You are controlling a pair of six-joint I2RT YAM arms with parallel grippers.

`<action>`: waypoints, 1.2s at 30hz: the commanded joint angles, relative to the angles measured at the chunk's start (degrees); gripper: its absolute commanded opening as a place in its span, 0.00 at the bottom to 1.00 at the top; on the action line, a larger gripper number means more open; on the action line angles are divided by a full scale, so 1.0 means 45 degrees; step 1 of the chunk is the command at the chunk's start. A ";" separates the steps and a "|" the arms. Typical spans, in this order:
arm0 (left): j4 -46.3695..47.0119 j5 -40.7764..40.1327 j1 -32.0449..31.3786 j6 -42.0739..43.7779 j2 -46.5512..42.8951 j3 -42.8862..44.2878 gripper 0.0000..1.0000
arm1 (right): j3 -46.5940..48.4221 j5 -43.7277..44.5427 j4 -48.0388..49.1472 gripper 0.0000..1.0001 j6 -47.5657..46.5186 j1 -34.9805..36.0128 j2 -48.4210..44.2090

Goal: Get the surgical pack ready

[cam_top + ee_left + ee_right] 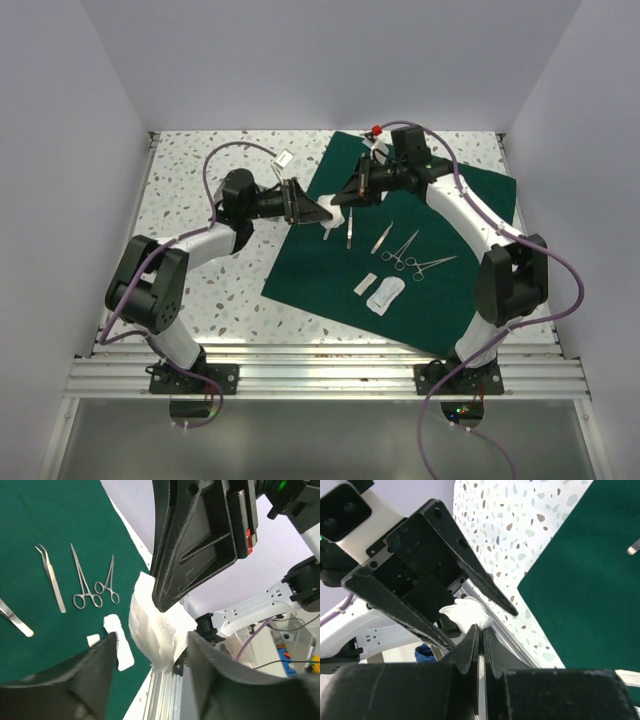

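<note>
My R jaws are pinching a wad of white gauze (467,611), tips closed tight on it w/ no gap showing in the R wrist view. My L jaws are standing wide open, one finger (100,680) on each side of the wad. In the L wrist view the gauze is hanging btwn them, and I can't tell if its right edge is touching the finger there. Both jaws are meeting tip to tip just left of centre in the top view, over the left part of the drape (310,270), near its edge.

The drape is lying spread flat on the bench (200,170), filling the centre and right of the top view, one corner pointing to the upper middle. Instruments are sitting on it in a loose row at centre frame: a slim metal tool (350,228) nearest the jaws, then tweezers (383,237), then 2 ring-handled clamps, one (400,248) just beside the other (430,265). Below the row, 2 white packets are lying just beside each other, the small one (364,283) to the left of the bigger one (385,293).
</note>
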 commanded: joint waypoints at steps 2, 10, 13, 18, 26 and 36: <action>0.2158 0.0745 -0.0062 -0.1267 0.0581 -0.0160 0.48 | 0.0388 -0.0482 0.0603 0.00 0.0362 0.0031 -0.0003; 0.2729 0.1118 0.0815 -0.2071 0.1325 -0.0082 0.00 | 0.1573 0.1346 -0.1457 0.54 -0.0358 -0.0105 0.0445; 0.1853 0.0885 0.1752 -0.1742 0.1482 0.0035 0.00 | 0.2629 0.3513 -0.3684 0.76 -0.1276 -0.0417 0.0718; -0.1251 -0.0403 0.3198 -0.0765 0.1910 0.1029 0.00 | 0.2732 0.4363 -0.4904 0.77 -0.1727 -0.1373 0.0739; -0.3480 -0.2221 0.4175 -0.0529 0.3745 0.3138 0.00 | 0.1891 0.4187 -0.4748 0.77 -0.1943 -0.1531 0.0621; -0.5454 -0.4310 0.4606 -0.0372 0.4411 0.3571 0.00 | 0.1813 0.3893 -0.4787 0.77 -0.2138 -0.1843 0.0934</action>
